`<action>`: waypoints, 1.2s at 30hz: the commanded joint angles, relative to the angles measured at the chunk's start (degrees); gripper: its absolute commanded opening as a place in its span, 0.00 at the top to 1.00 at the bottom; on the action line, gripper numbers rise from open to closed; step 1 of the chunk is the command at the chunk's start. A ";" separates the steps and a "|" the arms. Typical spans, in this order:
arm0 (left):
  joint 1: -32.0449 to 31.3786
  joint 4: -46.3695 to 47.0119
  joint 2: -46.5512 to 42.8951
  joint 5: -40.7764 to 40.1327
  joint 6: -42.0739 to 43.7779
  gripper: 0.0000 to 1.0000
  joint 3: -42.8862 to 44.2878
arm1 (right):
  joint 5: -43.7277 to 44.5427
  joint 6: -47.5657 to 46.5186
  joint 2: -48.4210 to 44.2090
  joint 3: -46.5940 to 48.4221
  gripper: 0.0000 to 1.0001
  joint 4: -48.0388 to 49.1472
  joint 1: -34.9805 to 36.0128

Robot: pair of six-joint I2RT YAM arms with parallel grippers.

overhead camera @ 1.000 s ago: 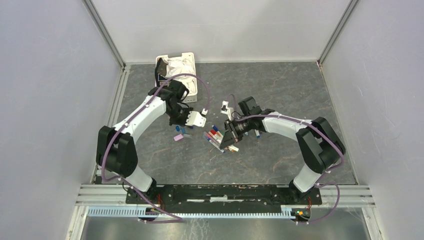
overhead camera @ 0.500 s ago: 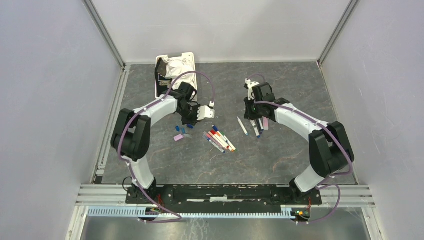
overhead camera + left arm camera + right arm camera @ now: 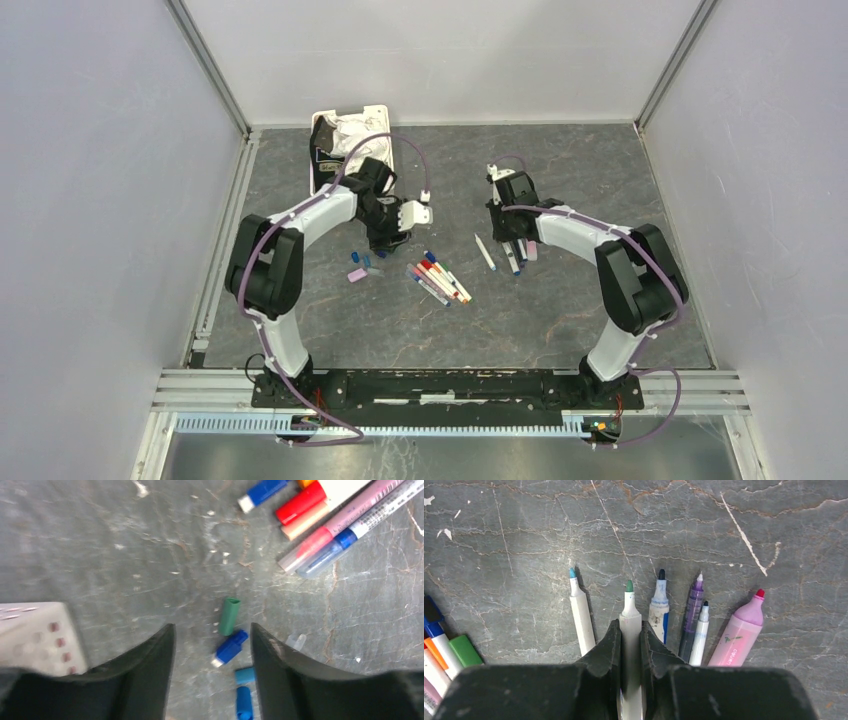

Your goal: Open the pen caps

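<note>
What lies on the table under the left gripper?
Under the open left gripper lie a green cap, a blue cap beside it, then a light blue cap and a second blue cap nearer the camera. The fingers hide the table on both sides.

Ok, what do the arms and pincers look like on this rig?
The left arm and right arm: white links, black joints, a purple cable looping along each. The left pincer and right pincer: two black tapered fingers each.

left claw (image 3: 212, 632) opened; right claw (image 3: 629, 630) with green-tipped pen (image 3: 630, 611) moved from pen pile (image 3: 438, 282) rightward.
</note>
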 commanded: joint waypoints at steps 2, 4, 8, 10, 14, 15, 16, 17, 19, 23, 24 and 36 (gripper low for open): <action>0.02 -2.67 -7.00 1.63 -10.70 0.20 10.74 | 1.84 0.53 1.79 1.06 0.85 4.17 1.34; 0.15 -4.23 -8.25 0.83 -13.74 0.17 14.28 | 2.07 0.44 2.38 1.06 0.83 4.57 1.77; 0.30 -5.92 -10.99 -3.45 -18.14 0.13 18.45 | 3.23 0.15 2.90 1.13 0.81 4.78 2.45; 0.37 -6.62 -12.42 -4.80 -19.93 0.12 19.64 | 3.88 -0.01 2.65 0.94 0.80 4.81 2.53; 0.48 -6.57 -15.41 -5.70 -22.98 0.04 19.76 | 5.81 -0.62 1.11 0.46 0.74 4.93 3.20; 0.42 -6.79 -16.13 -5.68 -23.01 0.04 19.54 | 6.82 -0.83 0.65 0.44 0.69 4.78 3.60; 0.40 -6.88 -16.71 -5.75 -22.99 0.04 19.34 | 7.41 -1.29 0.18 0.68 0.67 4.50 3.89; 0.43 -6.97 -17.26 -6.06 -22.89 0.04 19.01 | 8.30 -1.62 -0.19 0.85 0.65 4.16 4.22; 0.45 -7.05 -18.02 -7.00 -22.38 0.04 18.30 | 9.15 -2.15 -1.16 1.15 0.62 3.95 4.76; 0.46 -7.87 -19.10 -7.75 -20.94 0.05 17.60 | 10.64 -2.32 -5.08 1.17 0.62 3.80 5.98; 0.48 -7.85 -19.40 -7.88 -20.97 0.05 17.67 | 10.97 -2.80 -6.42 1.13 0.61 4.12 6.84; 0.99 -4.81 -25.01 -6.50 -26.88 0.00 17.13 | -1.54 -5.39 -7.62 -1.08 0.63 4.32 17.84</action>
